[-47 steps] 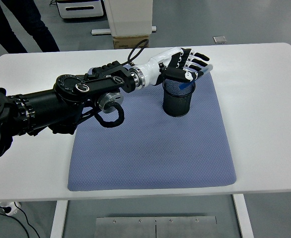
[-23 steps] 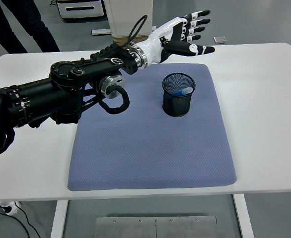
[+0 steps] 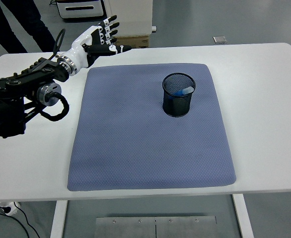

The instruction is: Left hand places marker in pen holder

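Observation:
A black mesh pen holder (image 3: 179, 94) stands upright on the blue-grey mat (image 3: 145, 148), toward its far right. A blue marker (image 3: 184, 91) lies inside it, leaning against the right wall. My left hand (image 3: 102, 38) hovers over the table's far left, beyond the mat's far left corner, well away from the holder. Its white and black fingers are spread and hold nothing. The black left arm (image 3: 21, 94) comes in from the left edge.
The white table (image 3: 264, 99) surrounds the mat. A person's dark trouser legs (image 3: 16, 25) stand at the top left beyond the table. A cardboard box (image 3: 130, 40) and white equipment sit on the floor behind the far edge.
The left hand let go of the marker over the holder, rose with fingers spread, then swung far to the left, back across the mat. The marker stays in the holder.

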